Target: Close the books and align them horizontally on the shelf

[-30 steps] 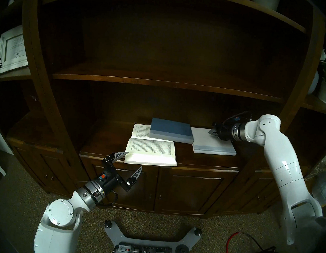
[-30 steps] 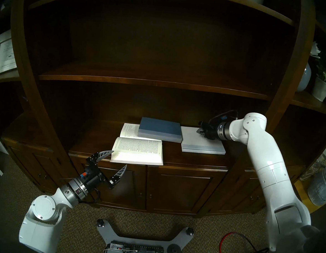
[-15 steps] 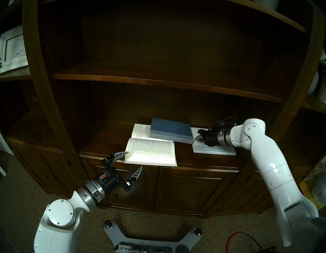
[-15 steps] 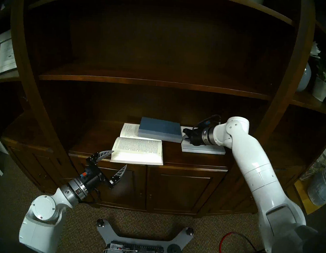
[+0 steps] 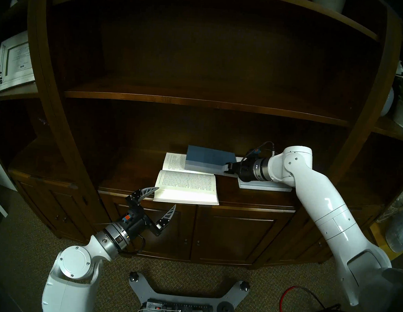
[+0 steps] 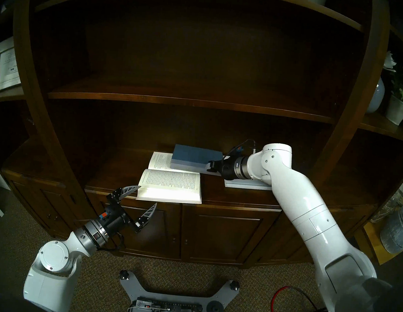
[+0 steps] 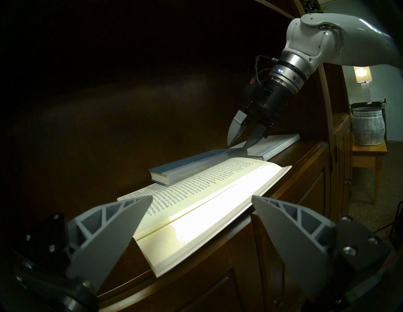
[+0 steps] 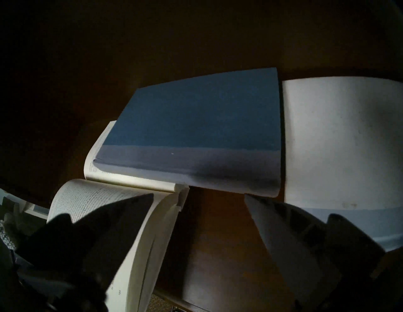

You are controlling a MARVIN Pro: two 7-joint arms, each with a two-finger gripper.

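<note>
The blue hardcover [image 7: 174, 168] (gilt spine lettering reads "Every Living Thing") lies closed on the shelf [image 5: 252, 196], overlapping the open paperback [image 5: 186, 186], whose print is too small to read. The white book [image 5: 265, 186] sits just right. The right pincer [image 7: 241, 139], parted and empty, hovers at the hardcover's right end; the left pincer [image 5: 162, 203] gapes wide at the paperback's corner.

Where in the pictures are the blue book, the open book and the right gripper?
blue book [image 5: 208, 157]: left head view, on the middle of its blue cover.
open book [image 5: 186, 189]: left head view, on its near printed page.
right gripper [image 7: 243, 139]: left wrist view, midway between its parted fingertips.
</note>
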